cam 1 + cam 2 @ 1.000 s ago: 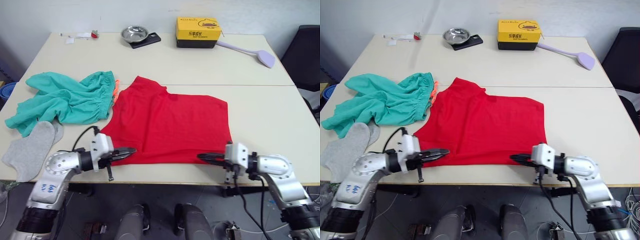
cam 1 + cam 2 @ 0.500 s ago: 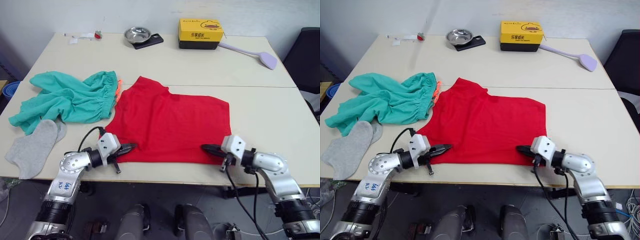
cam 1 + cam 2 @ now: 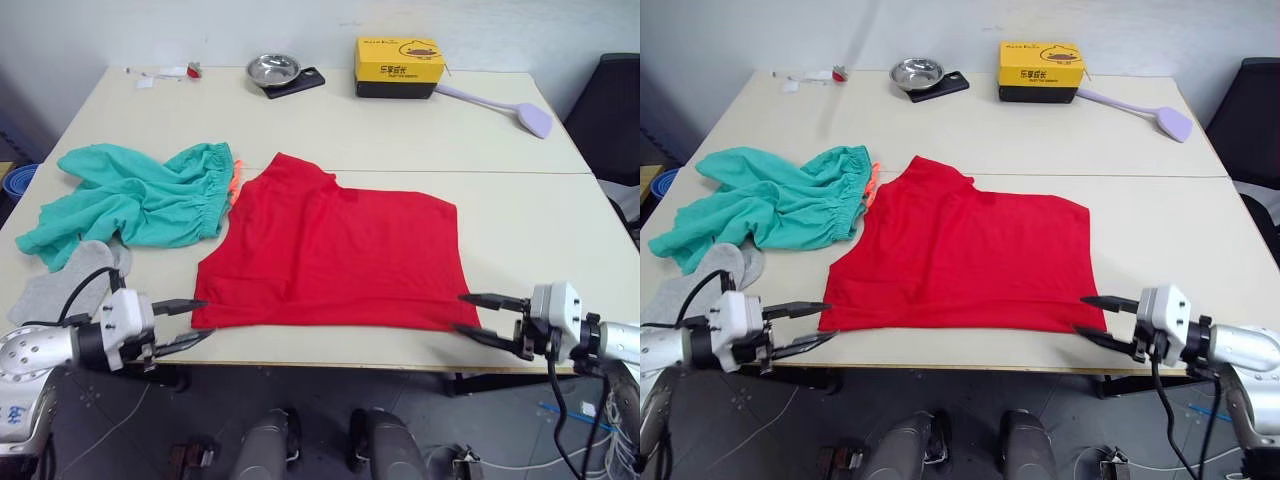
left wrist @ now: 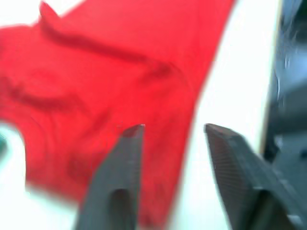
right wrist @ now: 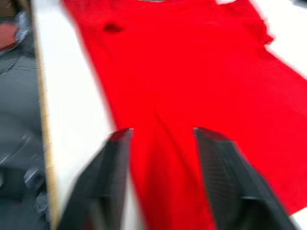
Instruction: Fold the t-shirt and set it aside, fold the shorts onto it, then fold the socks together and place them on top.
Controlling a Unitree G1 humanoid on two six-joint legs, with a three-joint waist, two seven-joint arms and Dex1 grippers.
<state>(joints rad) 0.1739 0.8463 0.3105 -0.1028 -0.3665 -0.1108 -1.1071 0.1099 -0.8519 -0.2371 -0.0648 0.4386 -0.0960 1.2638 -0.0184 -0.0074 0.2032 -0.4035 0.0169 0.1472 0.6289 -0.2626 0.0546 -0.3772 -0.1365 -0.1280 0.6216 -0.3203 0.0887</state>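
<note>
You are early in the task: judging by the layout, the t-shirt has had at most 1 fold, lying as a flat, roughly rectangular red panel on the desk, and it is not yet set aside. The shorts and the socks look untouched, so nearly everything is left.

Your left gripper sits just outside the shirt's near left corner, jaws open and holding nothing. Your right gripper sits just outside the near right corner, jaws also open and empty. The shirt spreads between the 2 sets of jaws and away from them, its hem running from one to the other along the desk's near edge.

The shirt is thin, matte red cloth with soft creases and 1 sleeve poking up at its far left corner. Beyond the left jaws, the shorts lie crumpled, teal-green, with a gathered waistband and a flash of orange drawstring touching the shirt's edge. The grey socks, small, soft and flat, lie behind the left jaws, partly tucked under the shorts.
</note>
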